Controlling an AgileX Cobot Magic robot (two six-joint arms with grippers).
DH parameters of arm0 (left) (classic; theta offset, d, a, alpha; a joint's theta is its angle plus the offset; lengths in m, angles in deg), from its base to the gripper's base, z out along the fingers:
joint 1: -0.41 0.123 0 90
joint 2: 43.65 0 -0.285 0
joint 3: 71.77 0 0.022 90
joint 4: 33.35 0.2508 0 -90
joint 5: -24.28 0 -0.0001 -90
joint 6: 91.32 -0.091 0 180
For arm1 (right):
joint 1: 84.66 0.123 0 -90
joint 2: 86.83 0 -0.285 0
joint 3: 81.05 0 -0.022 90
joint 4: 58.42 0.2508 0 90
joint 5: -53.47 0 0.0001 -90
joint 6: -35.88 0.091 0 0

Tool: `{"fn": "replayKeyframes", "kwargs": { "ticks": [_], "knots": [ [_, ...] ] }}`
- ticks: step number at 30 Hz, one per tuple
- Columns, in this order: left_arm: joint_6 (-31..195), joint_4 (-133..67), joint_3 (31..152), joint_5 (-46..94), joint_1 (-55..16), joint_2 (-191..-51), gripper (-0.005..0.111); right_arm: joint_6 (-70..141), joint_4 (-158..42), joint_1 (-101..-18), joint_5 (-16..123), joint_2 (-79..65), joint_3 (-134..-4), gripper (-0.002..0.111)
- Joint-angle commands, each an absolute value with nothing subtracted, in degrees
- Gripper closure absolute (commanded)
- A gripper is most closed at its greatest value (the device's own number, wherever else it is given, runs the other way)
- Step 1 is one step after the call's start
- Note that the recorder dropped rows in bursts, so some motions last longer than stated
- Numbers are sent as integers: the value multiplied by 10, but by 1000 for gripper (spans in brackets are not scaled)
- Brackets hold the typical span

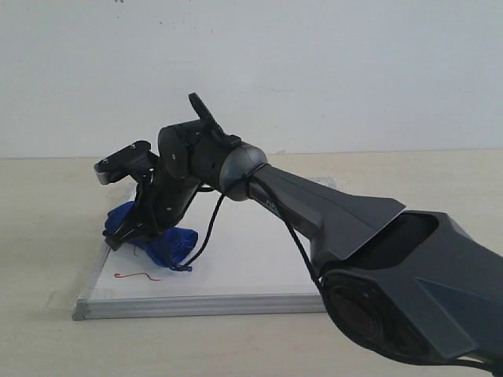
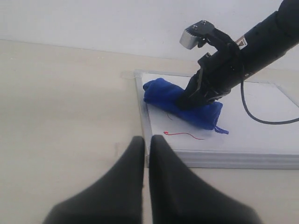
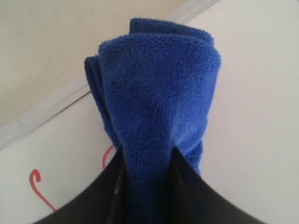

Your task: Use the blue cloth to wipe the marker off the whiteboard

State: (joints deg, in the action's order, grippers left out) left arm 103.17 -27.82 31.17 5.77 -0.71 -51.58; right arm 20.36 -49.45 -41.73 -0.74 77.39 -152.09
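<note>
The whiteboard (image 1: 236, 267) lies flat on the beige table, its silver frame toward me. A rolled blue cloth (image 1: 169, 243) rests on the board's left part, and my right gripper (image 1: 137, 228) is shut on it, pressing it down. In the right wrist view the blue cloth (image 3: 154, 102) fills the space between the two black fingers (image 3: 107, 196). A short red marker (image 1: 137, 276) squiggle shows on the board just in front of the cloth, and the marker (image 2: 184, 135) also appears in the left wrist view. My left gripper (image 2: 145, 144) hovers off the board's corner, jaws together, holding nothing.
The beige table (image 1: 47, 236) surrounds the board. A white wall (image 1: 314, 71) stands behind. The right arm's dark body (image 1: 377, 251) reaches across the board from the right. A black cable (image 1: 208, 228) hangs by the wrist.
</note>
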Motion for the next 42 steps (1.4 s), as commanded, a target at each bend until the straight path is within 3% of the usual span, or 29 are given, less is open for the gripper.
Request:
{"fn": "replayKeyframes", "kwargs": {
  "ticks": [1,10,25,29,35,42],
  "knots": [
    [1037,-278,310,63,-8,-514,103,210,-498,-417,53,791,-1518,108],
    [1037,-278,310,63,-8,-514,103,217,-523,-417,141,791,-1518,108],
    [1037,-278,310,63,-8,-514,103,129,-397,-395,-96,787,-1518,108],
    [1037,-278,310,63,-8,-514,103,142,-443,-396,-40,787,-1518,108],
    [1037,-278,310,63,-8,-514,103,276,-693,-403,60,793,-1518,108],
    [1037,-278,310,63,-8,-514,103,278,-696,-413,121,812,-1518,108]
  ]
}}
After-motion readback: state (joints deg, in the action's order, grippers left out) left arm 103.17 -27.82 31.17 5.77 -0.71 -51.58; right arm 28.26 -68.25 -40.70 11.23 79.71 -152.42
